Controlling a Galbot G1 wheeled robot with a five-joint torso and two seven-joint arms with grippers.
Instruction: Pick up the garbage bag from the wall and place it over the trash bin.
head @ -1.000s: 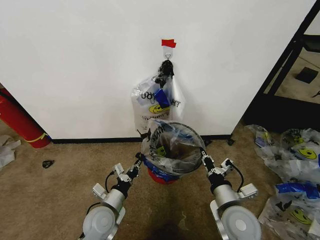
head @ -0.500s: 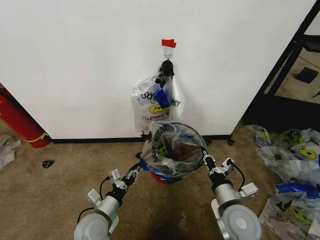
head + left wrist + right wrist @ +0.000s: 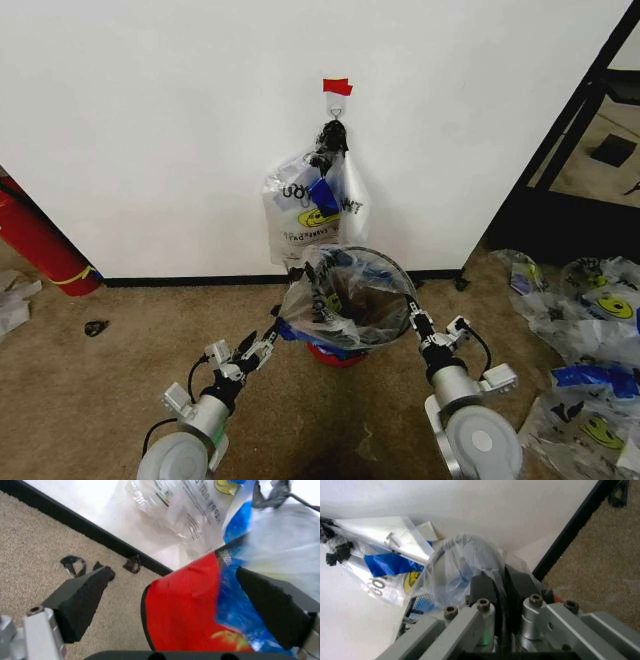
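Note:
The garbage bag (image 3: pixel 322 300), see-through with blue patches and a smiley print, is draped over the mouth of the trash bin (image 3: pixel 338 356), which stands on the carpet below the wall (image 3: pixel 160 130). My right gripper (image 3: pixel 414 320) is at the bin's right rim; in the right wrist view it (image 3: pixel 495 583) is shut on the bag's film (image 3: pixel 465 555). My left gripper (image 3: pixel 262 346) sits low at the bin's left side. In the left wrist view it (image 3: pixel 176 578) is open, with the bin's red base (image 3: pixel 185 618) and a blue part of the bag (image 3: pixel 235 607) beyond its fingers.
A thick bunch of like bags (image 3: pixel 315 205) hangs from a hook (image 3: pixel 336 106) under a red tape strip (image 3: pixel 337 86). A long red cylinder (image 3: pixel 35 240) leans at the left. A heap of bags (image 3: pixel 590 340) lies at the right beside a black frame (image 3: pixel 575 120).
My left gripper has let go of the bag's left edge and drawn back, down and left, from the rim. The bin with the bag has shifted slightly right. The right gripper keeps its hold.

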